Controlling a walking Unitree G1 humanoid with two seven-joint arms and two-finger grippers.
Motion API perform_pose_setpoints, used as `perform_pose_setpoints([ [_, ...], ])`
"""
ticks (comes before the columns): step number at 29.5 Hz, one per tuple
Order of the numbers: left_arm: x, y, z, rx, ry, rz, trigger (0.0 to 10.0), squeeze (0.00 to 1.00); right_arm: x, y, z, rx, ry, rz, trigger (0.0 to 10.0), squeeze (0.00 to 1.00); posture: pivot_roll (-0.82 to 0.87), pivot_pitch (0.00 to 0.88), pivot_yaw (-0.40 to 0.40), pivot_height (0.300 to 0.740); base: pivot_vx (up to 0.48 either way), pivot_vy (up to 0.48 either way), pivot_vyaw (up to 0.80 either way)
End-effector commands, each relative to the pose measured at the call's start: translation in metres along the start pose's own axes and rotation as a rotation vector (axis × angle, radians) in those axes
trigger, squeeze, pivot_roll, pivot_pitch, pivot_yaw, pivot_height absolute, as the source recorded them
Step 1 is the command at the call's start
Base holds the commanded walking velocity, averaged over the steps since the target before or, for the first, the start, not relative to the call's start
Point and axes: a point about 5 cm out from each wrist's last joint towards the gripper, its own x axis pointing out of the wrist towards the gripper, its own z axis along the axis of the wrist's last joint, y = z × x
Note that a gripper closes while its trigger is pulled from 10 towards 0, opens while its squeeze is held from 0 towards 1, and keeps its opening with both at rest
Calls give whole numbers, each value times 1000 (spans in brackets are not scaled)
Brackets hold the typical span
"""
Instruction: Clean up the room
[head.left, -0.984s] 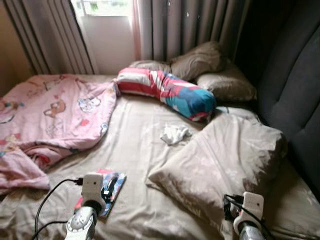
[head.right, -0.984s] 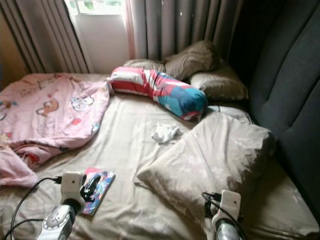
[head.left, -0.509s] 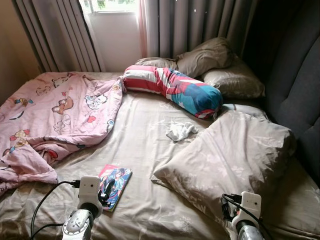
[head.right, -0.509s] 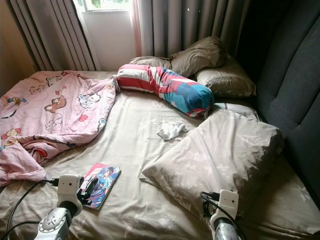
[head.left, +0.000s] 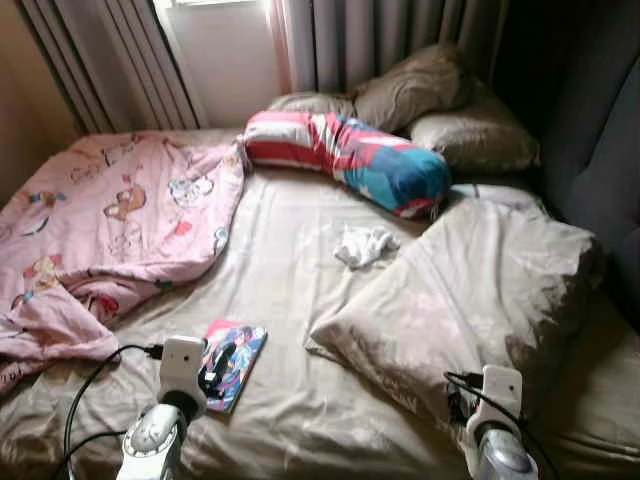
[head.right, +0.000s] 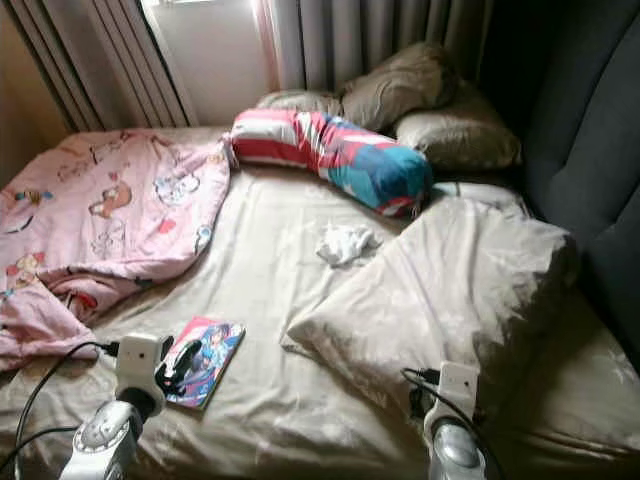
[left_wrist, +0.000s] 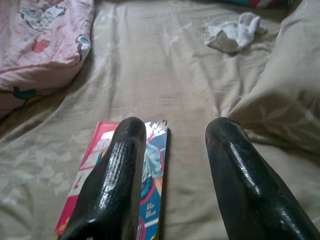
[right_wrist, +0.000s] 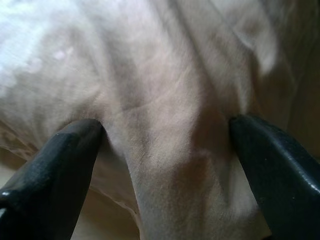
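On the bed (head.left: 290, 270) we see a thin comic book (head.left: 234, 350) lying flat, its pink and blue cover up. A crumpled white cloth (head.left: 362, 244) lies mid-bed, near a large beige pillow (head.left: 470, 290). A striped bolster (head.left: 350, 162) lies across the head end, and a rumpled pink blanket (head.left: 110, 220) is heaped along the left side.

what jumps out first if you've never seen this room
The striped red, white and blue bolster lying across the head of the bed, with the crumpled pink cartoon blanket heaped on the left side. Nearer, a colourful book lies on the beige sheet just ahead of the open left pincer.
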Motion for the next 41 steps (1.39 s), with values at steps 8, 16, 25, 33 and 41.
perform_pose_setpoints([
  [8, -13, 6, 6, 17, 0, -21, 10000, 0, -2, 2, -15, 48, 124, -10, 10000, 0, 138, 244, 124, 651, 0, 0, 0],
  [16, -21, 2, 15, 23, -6, -37, 10000, 0, -3, 9, -18, 44, 152, 23, 10000, 0, 168, 274, 141, 651, 0, 0, 0],
  [25, -38, 3, 22, 27, 3, -23, 10000, 0, -7, 11, -28, 14, 188, 32, 0, 0, 198, 299, 143, 651, 0, 0, 0],
  [33, -42, -1, 28, 25, 5, -27, 10000, 0, -8, 17, -29, 16, 184, 52, 0, 0, 204, 312, 144, 651, 0, 0, 0],
  [41, -42, 0, 33, 24, 9, -14, 10000, 0, -8, 17, -31, 20, 187, 51, 0, 0, 203, 311, 135, 651, 0, 0, 0],
])
